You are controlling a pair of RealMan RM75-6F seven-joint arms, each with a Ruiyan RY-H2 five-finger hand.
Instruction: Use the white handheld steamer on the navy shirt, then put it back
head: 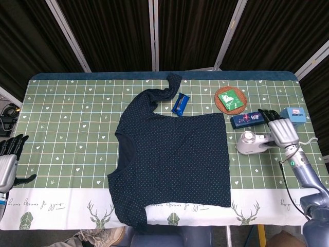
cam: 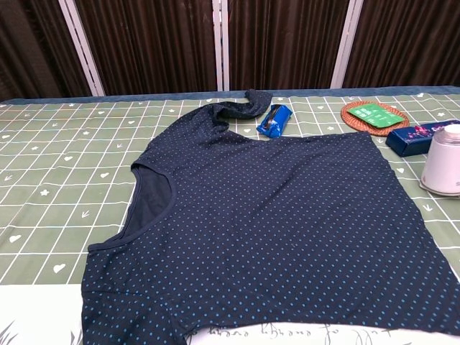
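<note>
Your right hand (head: 281,132) has its fingers open at the handle of the steamer (head: 250,142), which stands on the tablecloth (head: 67,118) just right of the shirt (head: 175,159), clear of its edge and just below the dark blue box (head: 249,119). Judging from that, you are putting it back: check the base sits flat as you let go, then ease the fingers off without tipping it toward the box. Your left hand (head: 7,163) hangs empty, fingers apart, well left of the shirt
</note>
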